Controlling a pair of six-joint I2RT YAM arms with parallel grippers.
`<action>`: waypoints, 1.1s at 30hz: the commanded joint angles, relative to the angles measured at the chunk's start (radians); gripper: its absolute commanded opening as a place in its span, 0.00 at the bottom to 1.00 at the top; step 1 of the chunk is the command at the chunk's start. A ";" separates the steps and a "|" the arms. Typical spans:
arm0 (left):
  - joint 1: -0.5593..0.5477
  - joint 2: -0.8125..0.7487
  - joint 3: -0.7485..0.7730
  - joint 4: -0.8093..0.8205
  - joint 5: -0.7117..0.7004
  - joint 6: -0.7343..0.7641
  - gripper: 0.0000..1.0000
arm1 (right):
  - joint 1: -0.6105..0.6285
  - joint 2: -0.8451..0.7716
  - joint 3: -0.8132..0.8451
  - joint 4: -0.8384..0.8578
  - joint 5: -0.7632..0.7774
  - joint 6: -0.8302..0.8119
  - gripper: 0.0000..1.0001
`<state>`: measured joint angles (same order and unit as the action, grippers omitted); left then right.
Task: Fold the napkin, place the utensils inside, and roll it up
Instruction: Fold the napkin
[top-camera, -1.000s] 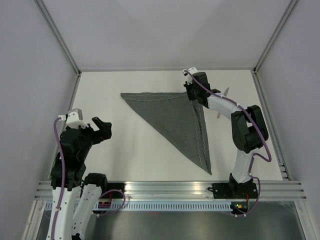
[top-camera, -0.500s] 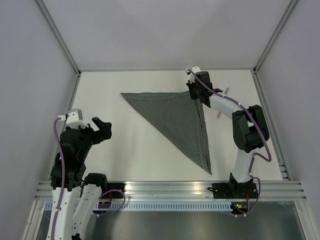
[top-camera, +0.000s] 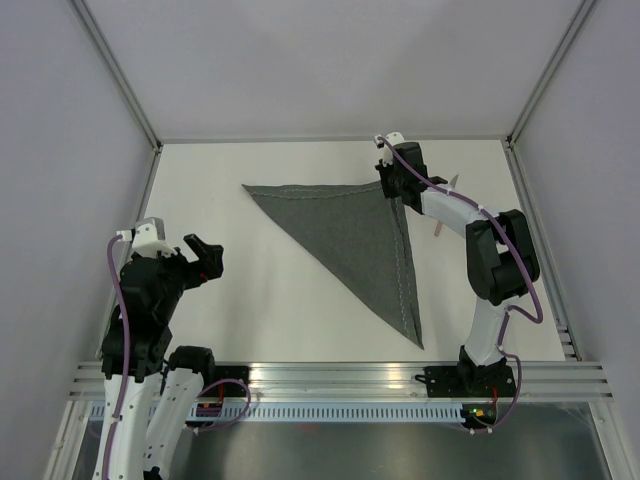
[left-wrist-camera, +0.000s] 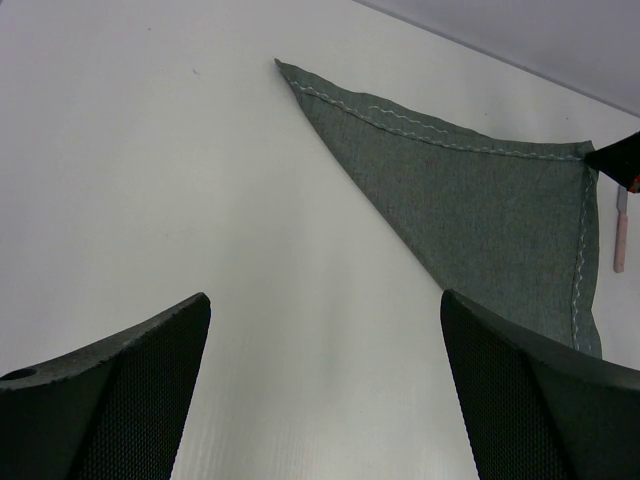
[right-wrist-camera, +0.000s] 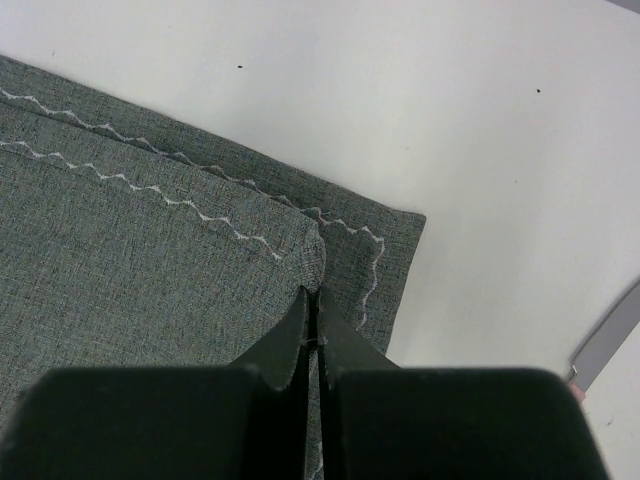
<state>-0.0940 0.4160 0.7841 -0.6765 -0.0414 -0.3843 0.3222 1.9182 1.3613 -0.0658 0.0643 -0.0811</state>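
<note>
Bright, even, diffuse light falls from above. The white table shows no glare, and only faint, soft shadows lie along the edges of the napkin. In the right wrist view the near jaws are a dark, out-of-focus blur, while the cloth's weave and stitching are sharp. In the overhead view the walls splay outward with wide-angle perspective.

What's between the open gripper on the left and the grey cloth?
Nothing: only bare table between left gripper and napkin, per the left wrist view.

The jaws, pressed together, pinch the upper layer's corner of the napkin.
</note>
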 joint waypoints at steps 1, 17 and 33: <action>-0.003 -0.006 -0.005 0.031 0.034 0.030 1.00 | -0.008 0.015 0.024 0.040 0.003 0.015 0.00; -0.003 -0.005 -0.005 0.031 0.034 0.030 1.00 | -0.017 0.013 0.039 0.035 0.002 0.018 0.00; -0.003 -0.006 -0.006 0.031 0.034 0.032 1.00 | -0.023 0.016 0.050 0.040 0.009 0.020 0.00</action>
<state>-0.0940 0.4160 0.7837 -0.6765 -0.0414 -0.3843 0.3050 1.9301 1.3640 -0.0662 0.0647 -0.0746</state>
